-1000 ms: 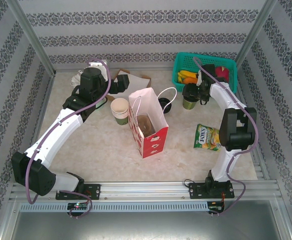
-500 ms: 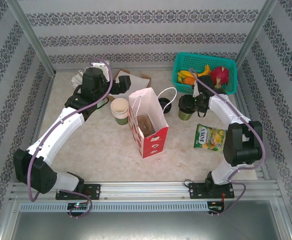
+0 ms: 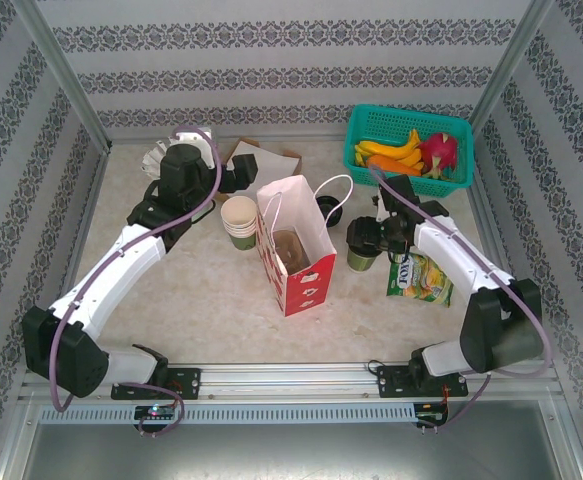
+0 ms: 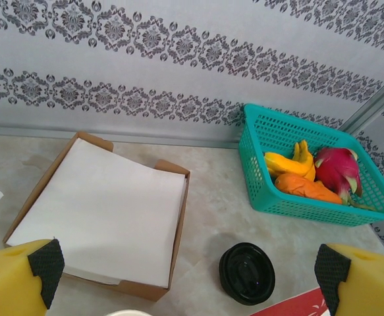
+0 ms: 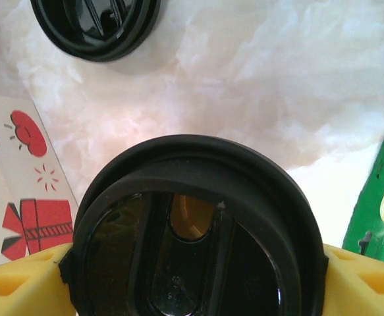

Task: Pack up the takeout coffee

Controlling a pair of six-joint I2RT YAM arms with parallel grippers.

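- The right fingers [image 3: 368, 238] are clenching the lidded coffee cup [image 3: 360, 256], holding it at 3 o'clock of the red gift bag [image 3: 296, 250].
- The left fingers [image 3: 249, 166] are hanging released (gripping nothing) at the bag's 11 o'clock.
- Risk: with nothing bracing the bag, the cup may be catching its rim and toppling it. Over-squeezing could be popping the lid.

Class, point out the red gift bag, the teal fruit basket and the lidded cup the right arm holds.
red gift bag [image 3: 309, 285]: top external view, its red front panel.
teal fruit basket [image 4: 303, 207]: left wrist view, its near wall.
lidded cup [image 5: 198, 263]: right wrist view, its black lid.
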